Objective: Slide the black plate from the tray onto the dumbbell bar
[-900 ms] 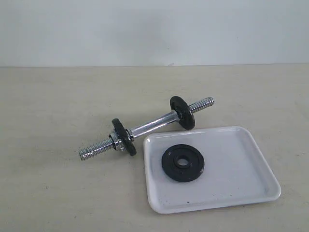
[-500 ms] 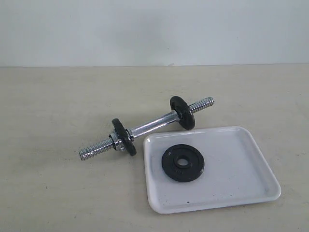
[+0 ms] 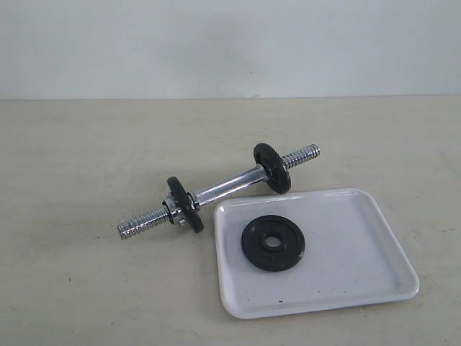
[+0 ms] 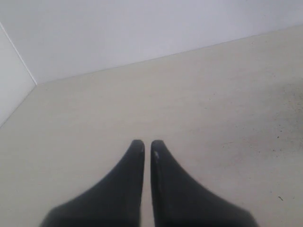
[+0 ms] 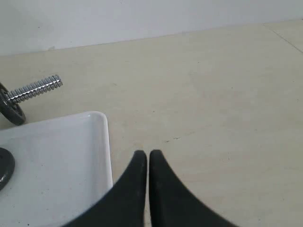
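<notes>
The black plate (image 3: 273, 243) lies flat in the white tray (image 3: 360, 245), toward the tray's left part. Behind the tray the chrome dumbbell bar (image 3: 223, 189) rests on the table at a slant, carrying two small black discs and showing bare threaded ends. Neither gripper shows in the exterior view. My left gripper (image 4: 147, 144) is shut and empty over bare table. My right gripper (image 5: 145, 155) is shut and empty just beside the tray (image 5: 57, 156) corner; the plate's edge (image 5: 4, 171) and one threaded bar end (image 5: 35, 88) show in the right wrist view.
A pale wall runs along the back of the beige table (image 3: 86, 288). A wall corner shows in the left wrist view, with dark specks on the table surface (image 4: 284, 123).
</notes>
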Motion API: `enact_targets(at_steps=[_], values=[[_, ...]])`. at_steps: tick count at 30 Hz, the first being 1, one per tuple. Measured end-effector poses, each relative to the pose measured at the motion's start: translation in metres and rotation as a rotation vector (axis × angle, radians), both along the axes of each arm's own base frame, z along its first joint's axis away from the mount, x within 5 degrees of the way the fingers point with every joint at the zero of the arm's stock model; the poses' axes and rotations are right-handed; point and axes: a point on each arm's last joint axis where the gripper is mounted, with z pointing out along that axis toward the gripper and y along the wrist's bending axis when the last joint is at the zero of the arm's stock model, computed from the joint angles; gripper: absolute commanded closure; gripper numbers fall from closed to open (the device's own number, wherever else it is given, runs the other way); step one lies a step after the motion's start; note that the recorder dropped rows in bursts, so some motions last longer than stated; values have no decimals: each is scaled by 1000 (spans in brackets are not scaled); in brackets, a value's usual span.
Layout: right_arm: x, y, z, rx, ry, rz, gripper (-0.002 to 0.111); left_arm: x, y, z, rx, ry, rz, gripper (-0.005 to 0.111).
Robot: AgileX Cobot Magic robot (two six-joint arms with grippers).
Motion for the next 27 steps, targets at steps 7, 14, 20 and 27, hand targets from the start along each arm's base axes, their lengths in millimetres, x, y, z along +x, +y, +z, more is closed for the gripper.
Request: enact_targets(at_steps=[7,14,20,27], values=[[0,0,0,0,0,0,108,0,0,0,0,0,0,102],[0,0,0,0,0,0,108,0,0,0,0,0,0,102],[0,0,0,0,0,0,108,0,0,0,0,0,0,102],[0,0,0,0,0,0,108,-1,8,2,365,45,3,102]])
